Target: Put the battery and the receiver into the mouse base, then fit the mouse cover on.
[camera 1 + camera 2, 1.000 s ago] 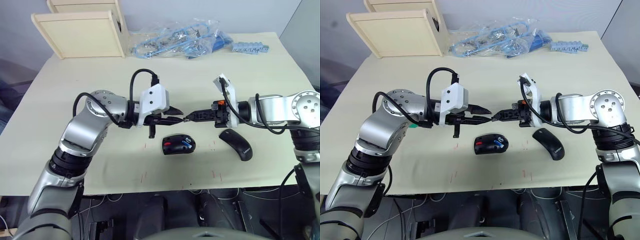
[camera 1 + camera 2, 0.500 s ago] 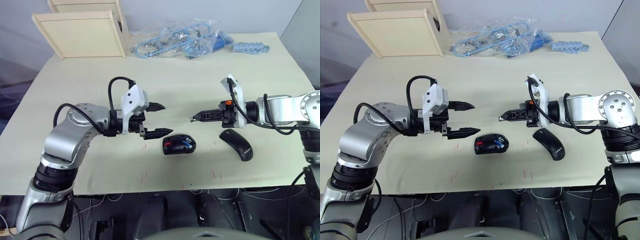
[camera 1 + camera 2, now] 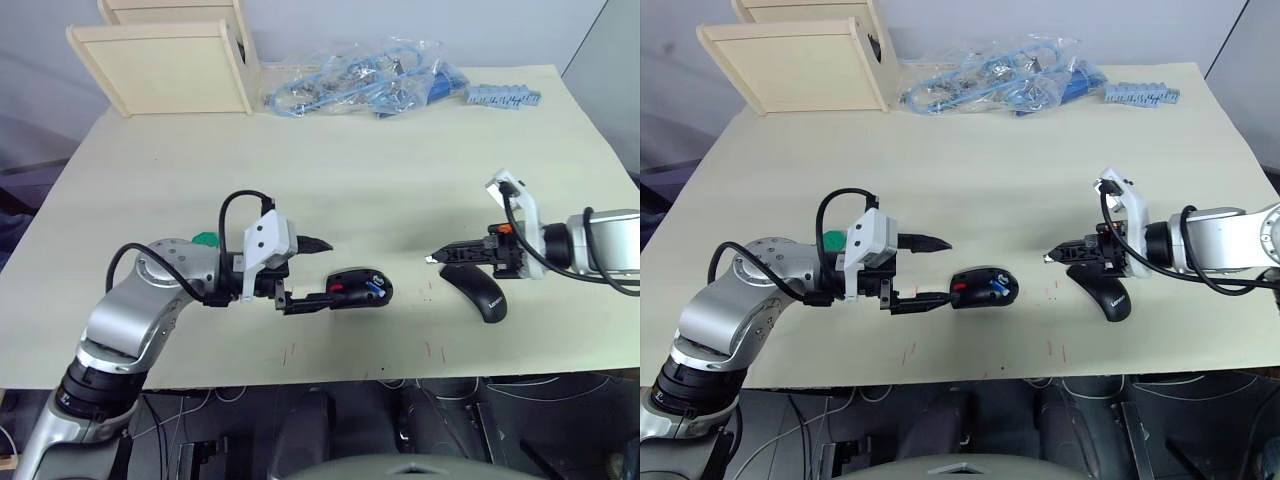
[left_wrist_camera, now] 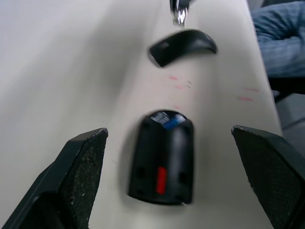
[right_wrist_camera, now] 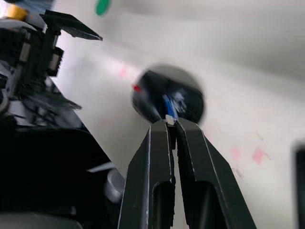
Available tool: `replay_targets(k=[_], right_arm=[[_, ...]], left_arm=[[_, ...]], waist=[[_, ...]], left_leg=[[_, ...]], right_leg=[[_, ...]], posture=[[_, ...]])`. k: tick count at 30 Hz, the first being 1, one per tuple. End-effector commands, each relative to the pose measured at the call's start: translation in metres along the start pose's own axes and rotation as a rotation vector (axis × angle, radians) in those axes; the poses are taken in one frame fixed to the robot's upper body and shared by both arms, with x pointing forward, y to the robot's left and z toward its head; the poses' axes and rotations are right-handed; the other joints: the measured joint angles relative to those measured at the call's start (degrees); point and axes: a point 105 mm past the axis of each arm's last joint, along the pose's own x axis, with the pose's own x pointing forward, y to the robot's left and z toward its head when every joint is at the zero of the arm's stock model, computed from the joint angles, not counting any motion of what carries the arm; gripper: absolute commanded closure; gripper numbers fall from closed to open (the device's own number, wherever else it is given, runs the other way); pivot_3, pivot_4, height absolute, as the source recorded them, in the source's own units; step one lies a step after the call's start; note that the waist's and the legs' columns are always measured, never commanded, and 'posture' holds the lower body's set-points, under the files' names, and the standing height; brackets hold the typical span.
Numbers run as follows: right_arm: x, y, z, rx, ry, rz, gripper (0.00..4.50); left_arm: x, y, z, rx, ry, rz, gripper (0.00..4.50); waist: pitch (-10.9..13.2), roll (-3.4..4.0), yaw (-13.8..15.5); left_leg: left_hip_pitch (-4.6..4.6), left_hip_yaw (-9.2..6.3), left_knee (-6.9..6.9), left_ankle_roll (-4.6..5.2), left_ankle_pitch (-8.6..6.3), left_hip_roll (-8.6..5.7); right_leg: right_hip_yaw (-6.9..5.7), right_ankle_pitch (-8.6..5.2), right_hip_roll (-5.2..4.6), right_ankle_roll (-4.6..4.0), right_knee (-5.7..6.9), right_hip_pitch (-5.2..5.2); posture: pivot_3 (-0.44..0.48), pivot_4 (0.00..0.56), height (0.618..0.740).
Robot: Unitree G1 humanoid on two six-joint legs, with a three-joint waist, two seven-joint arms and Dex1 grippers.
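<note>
Black mouse base (image 3: pixel 358 290) with blue battery (image 3: pixel 375 291) inside, framed by wide-open left gripper (image 3: pixel 313 272). Right gripper (image 5: pixel 170 123) pinched on tiny receiver (image 5: pixel 169 119), hovering beside mouse cover (image 3: pixel 481 291).

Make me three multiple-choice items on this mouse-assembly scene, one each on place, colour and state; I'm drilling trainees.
1. Where does the mouse cover lie?
A. on the robot's right of the mouse base
B. on top of the base
C. beside the wooden box

2. What colour is the battery in the base?
A. green
B. blue
C. yellow

3. How is the left gripper?
A. shut on the cover
B. shut on the base
C. open

Key: 1 A, the cover lies apart, under the right gripper; 2 B, blue shows in the hollow; 3 C, its fingers stand wide apart.
</note>
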Motion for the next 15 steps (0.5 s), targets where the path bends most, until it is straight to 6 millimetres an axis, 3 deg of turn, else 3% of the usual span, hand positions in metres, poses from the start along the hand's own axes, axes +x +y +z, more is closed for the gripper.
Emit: replay_targets(k=[1,11,15], right_arm=[[-0.015,0.014,-0.004,-0.048,-0.038,0.034,4.50],[-0.032,0.025,-0.030,-0.102,-0.088,0.050,4.50],[-0.038,0.019,-0.052,-0.073,-0.083,0.014,4.50]], left_arm=[[0.006,-0.005,-0.004,0.031,-0.013,-0.029,0.07],[0.019,0.003,-0.029,0.023,-0.006,-0.043,0.07],[0.028,0.005,-0.042,0.036,0.017,-0.073,0.07]], waist=[[0.0,-0.01,0.0],[0.0,-0.01,0.0],[0.0,-0.01,0.4]], left_leg=[[0.01,0.00,0.01,0.00,0.00,0.00],[0.03,0.05,0.04,0.00,0.00,0.02],[0.04,0.03,0.06,0.00,0.00,0.03]], right_leg=[[-0.01,0.00,0.00,0.00,0.00,0.01],[0.04,0.00,0.04,0.01,-0.01,0.04],[0.03,0.00,0.04,0.02,0.00,0.06]], posture=[[0.000,0.150,0.740],[0.000,0.150,0.740],[0.000,0.150,0.740]])
